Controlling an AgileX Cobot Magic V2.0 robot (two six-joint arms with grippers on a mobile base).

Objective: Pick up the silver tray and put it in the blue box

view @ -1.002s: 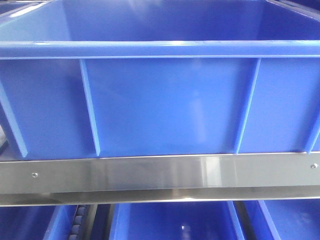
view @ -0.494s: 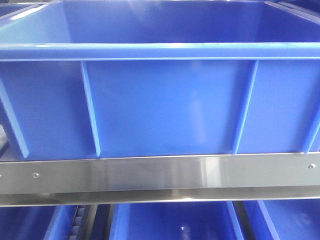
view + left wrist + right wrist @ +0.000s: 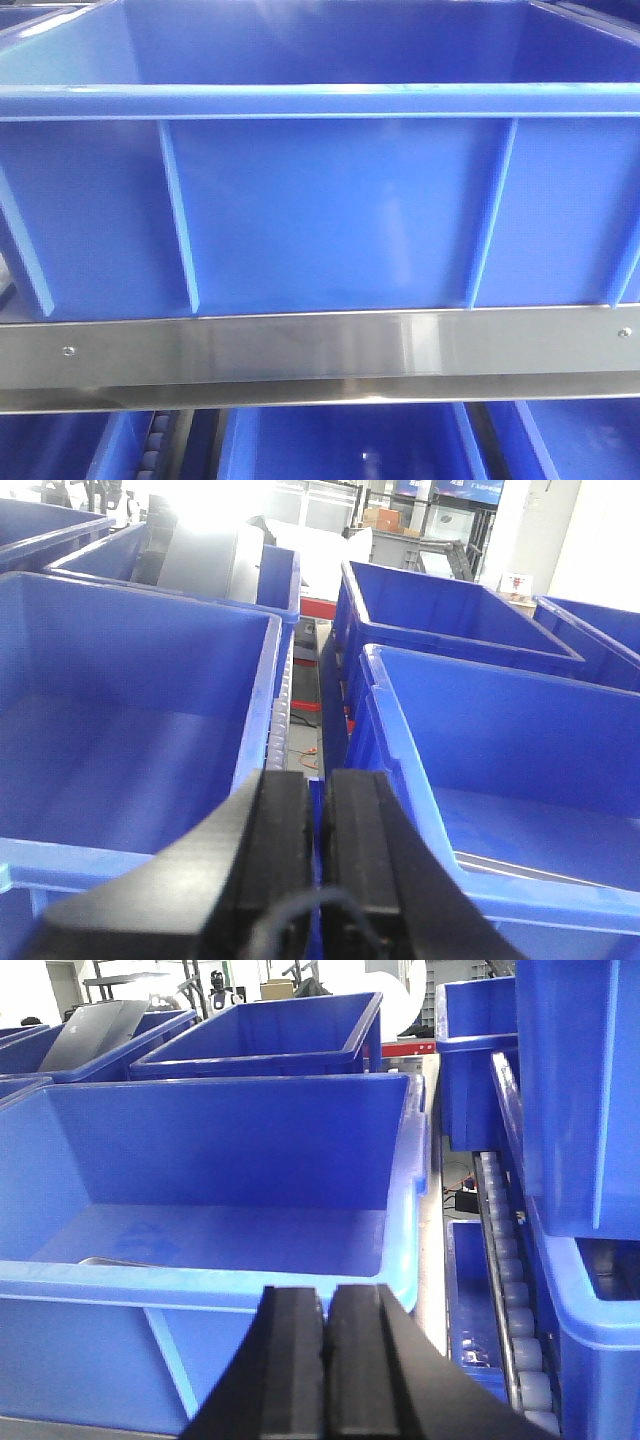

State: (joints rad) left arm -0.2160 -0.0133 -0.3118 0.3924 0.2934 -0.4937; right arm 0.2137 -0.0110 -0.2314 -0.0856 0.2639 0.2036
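Note:
The blue box fills the front view, its ribbed near wall toward me. Inside it, low behind the near wall, only a thin silver edge of the silver tray shows, in the right wrist view and in the left wrist view. The rest of the tray is hidden by the wall. My left gripper is shut and holds nothing, hovering over the gap left of the box. The right gripper is shut and holds nothing, just in front of the box's near right corner.
A steel frame rail runs under the box, with more blue crates below. Another deep crate stands to the left. At the right are a roller conveyor and stacked crates. A grey panel leans in a far crate.

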